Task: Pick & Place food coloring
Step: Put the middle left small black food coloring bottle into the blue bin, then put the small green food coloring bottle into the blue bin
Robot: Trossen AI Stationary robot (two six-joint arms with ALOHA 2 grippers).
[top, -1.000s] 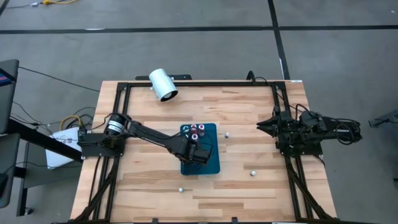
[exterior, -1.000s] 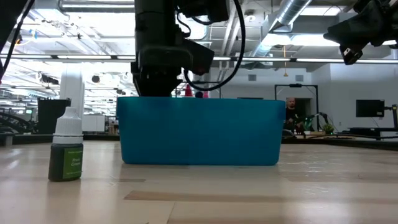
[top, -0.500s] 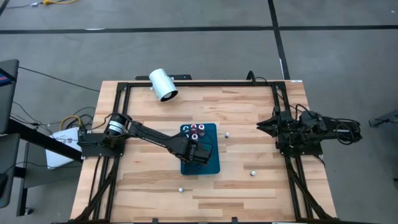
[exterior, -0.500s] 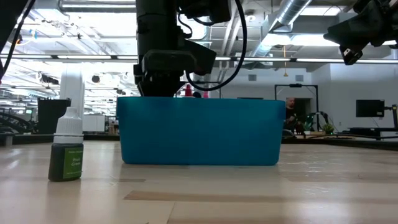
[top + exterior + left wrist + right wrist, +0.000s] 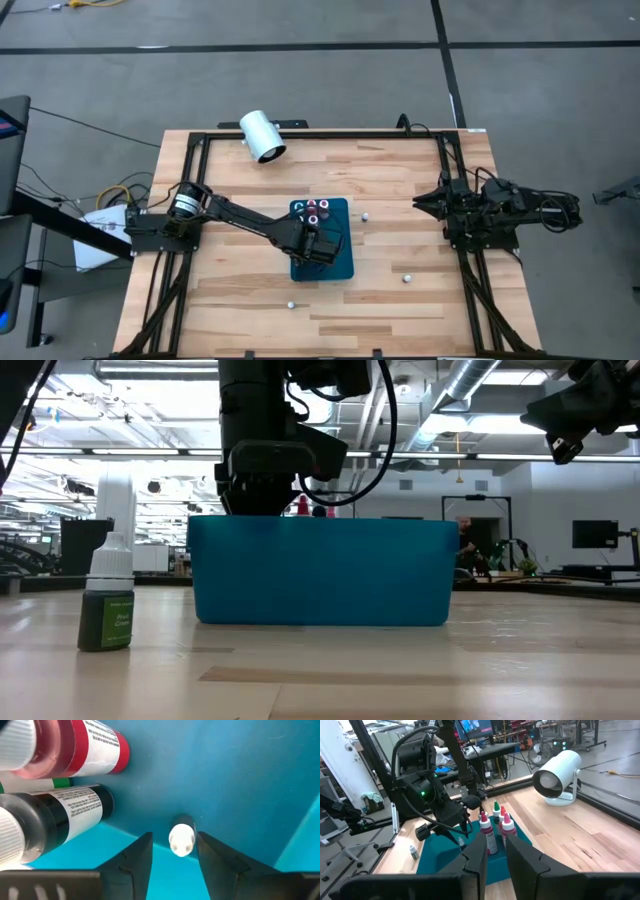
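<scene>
My left gripper [image 5: 172, 857] stands part open astride a light, tippy food coloring bottle [image 5: 181, 840]; grip its body.

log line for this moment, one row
left gripper: open around bottle in blue tray | right gripper: idle at table's right

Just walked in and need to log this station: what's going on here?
The left arm is reaching into the blue tray, its pincer open around a small bottle standing on the tray floor. Several more food coloring bottles stand together at the tray's far end. Three small bottles are out on the table: one beside the tray, one nearer the right arm, one toward the near edge. The right pincer is parked at the right side, holding nothing.
</scene>
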